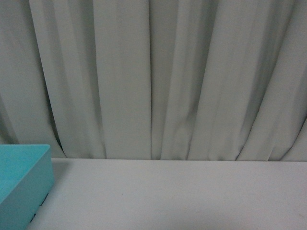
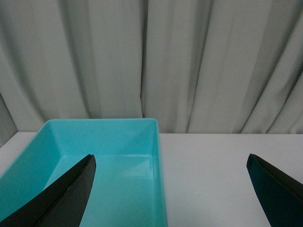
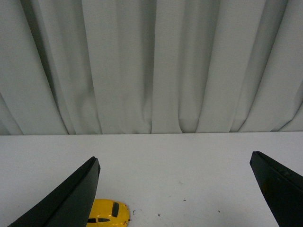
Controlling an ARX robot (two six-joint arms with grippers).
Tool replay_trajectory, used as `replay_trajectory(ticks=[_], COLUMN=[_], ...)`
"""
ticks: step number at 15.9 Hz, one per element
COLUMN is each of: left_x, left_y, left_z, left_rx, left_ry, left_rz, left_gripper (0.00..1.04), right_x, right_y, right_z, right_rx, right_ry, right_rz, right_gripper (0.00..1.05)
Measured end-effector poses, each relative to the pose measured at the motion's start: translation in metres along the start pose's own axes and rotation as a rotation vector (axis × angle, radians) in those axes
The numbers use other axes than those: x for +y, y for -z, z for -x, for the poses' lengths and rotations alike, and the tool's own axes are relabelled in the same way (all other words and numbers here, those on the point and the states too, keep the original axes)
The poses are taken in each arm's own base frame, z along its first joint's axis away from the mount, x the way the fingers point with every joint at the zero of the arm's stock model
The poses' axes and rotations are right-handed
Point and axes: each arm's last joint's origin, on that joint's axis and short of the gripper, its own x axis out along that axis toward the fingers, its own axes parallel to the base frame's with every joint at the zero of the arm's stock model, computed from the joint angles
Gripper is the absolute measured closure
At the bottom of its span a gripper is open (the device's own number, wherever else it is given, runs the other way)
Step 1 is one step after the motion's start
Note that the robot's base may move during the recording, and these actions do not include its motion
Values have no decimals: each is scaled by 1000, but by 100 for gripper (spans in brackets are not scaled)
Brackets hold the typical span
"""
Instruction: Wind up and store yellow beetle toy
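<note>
The yellow beetle toy (image 3: pixel 108 213) lies on the white surface (image 1: pixel 182 191), well short of the back edge where the grey curtain (image 1: pixel 153 76) hangs. Only the right wrist view shows it, and one dark finger of the right claw (image 3: pixel 174 157) partly covers it. That claw is spread wide and empty, probably so the fingers can come down on either side of the small car. What shows of the toy is a glossy, rounded yellow body with dark windows; its wheels and any winding part cannot be made out.

A turquoise bin (image 1: pixel 24 182) stands at the left edge of the surface, open-topped and empty, which suggests it is where the toy gets stored. The left claw (image 2: pixel 170 158) hangs above the bin's near side, fingers wide apart and holding nothing, perhaps ready to help with the winding or to steady the bin.
</note>
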Motion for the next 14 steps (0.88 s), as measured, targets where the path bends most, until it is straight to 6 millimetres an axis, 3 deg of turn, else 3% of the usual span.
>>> replay_trajectory(ticks=[5,6,7,8,9,12,14], left_x=[0,0,0,0,0,0,0], left_y=[0,0,0,0,0,0,0], left_z=[0,0,0,0,0,0,0], left_rx=[0,0,0,-1,1,2,-1], left_ry=[0,0,3,-3,-2,-1,0], left_rz=[0,0,0,0,0,0,0], left_gripper=[7,7,7,7,7,7,7], right_x=[0,1,-7,-24,-40,-73,-79], right_y=[0,-3,-7,-6,-8,-40,-59], right_z=[0,-6,-18,-23,-31,-81,-132], right_rx=[2,1,13,-4,-48,-164,-167], right_ry=[7,189,494,798,913,719,461], right_rz=[-2,-64,-108,-107,-116,-46,56], right_gripper=[7,7,7,7,7,7,7])
